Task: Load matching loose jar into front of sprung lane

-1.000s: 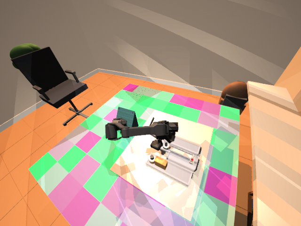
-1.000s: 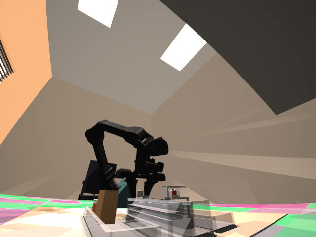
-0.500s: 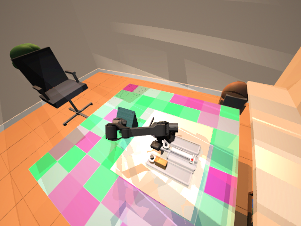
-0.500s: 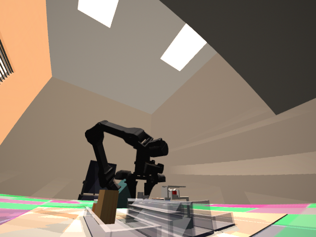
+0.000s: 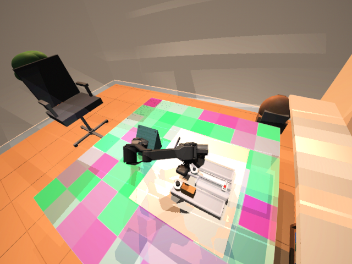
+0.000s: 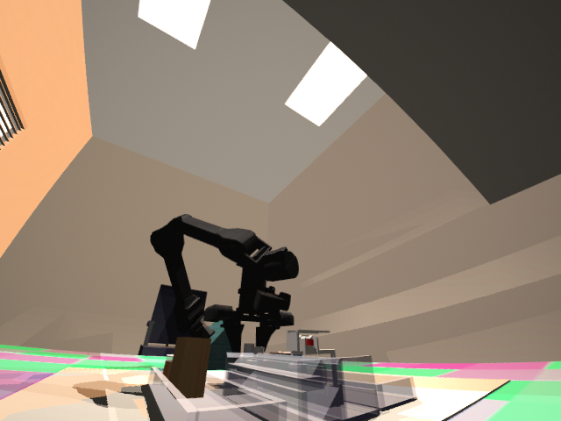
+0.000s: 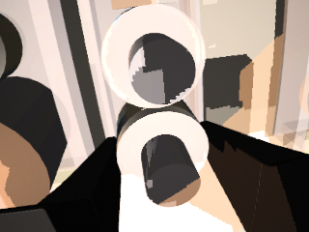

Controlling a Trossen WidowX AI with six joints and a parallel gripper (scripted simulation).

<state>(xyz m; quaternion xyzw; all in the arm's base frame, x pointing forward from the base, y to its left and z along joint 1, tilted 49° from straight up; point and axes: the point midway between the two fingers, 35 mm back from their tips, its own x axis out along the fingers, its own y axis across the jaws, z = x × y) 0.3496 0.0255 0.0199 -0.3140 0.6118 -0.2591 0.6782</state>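
My gripper (image 6: 249,345) (image 7: 158,136) is shut on a jar with a white shoulder and dark round lid (image 7: 170,166), upright as far as the wrist view shows. The jar in the sprung lane, with a white rim and dark top (image 7: 116,48) (image 5: 194,169), stands directly behind it, in line with it. Their outlines meet in the wrist view; whether they touch is not clear. The fingers are low at the lane's front end. The held jar's base, the front stop and the pusher plate are hidden, so I cannot tell whether it stands on the lane floor.
Another white jar with a dark lid (image 5: 177,185) stands beside a brown block (image 5: 187,190) (image 6: 190,367) on the neighbouring tray (image 5: 204,203). A small part with a red mark (image 5: 224,186) (image 6: 309,342) is at the lane's far end. A teal panel (image 5: 147,136) stands beyond the arm.
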